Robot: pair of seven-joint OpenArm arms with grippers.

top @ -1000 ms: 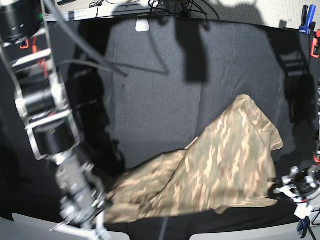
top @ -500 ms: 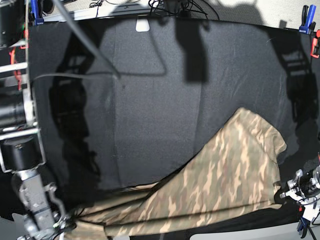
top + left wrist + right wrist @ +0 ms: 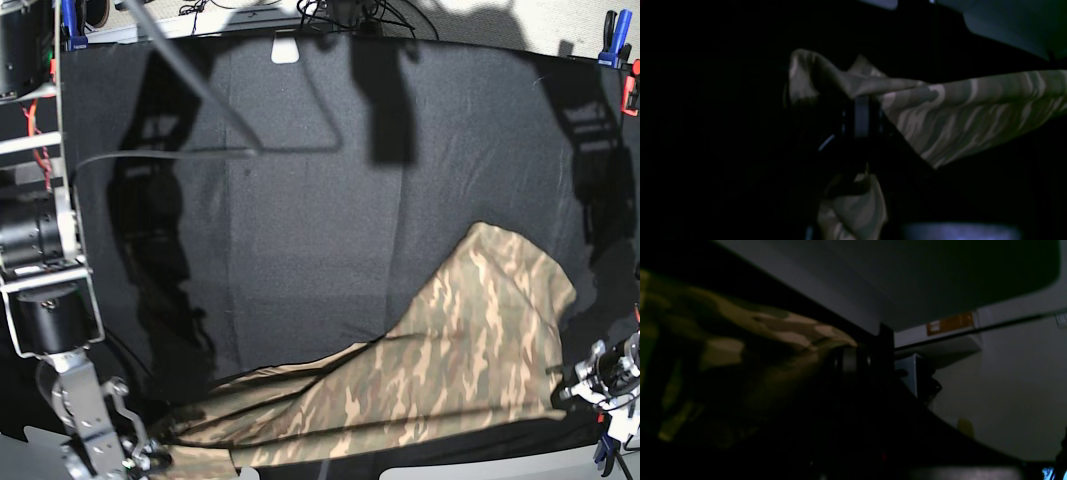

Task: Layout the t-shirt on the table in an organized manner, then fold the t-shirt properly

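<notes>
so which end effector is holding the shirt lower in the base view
The right end effector, at the bottom left corner of the base view, grips the t-shirt lowest. The left end effector pinches it higher, at the right edge.

The table (image 3: 300, 180) lies bare across its far half and middle; the t-shirt (image 3: 440, 350) blocks the near edge and near-right corner.

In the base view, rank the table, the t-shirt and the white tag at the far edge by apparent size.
1. The table, filling most of the view.
2. The t-shirt, stretched along the near edge.
3. The white tag, smallest by far.
</notes>
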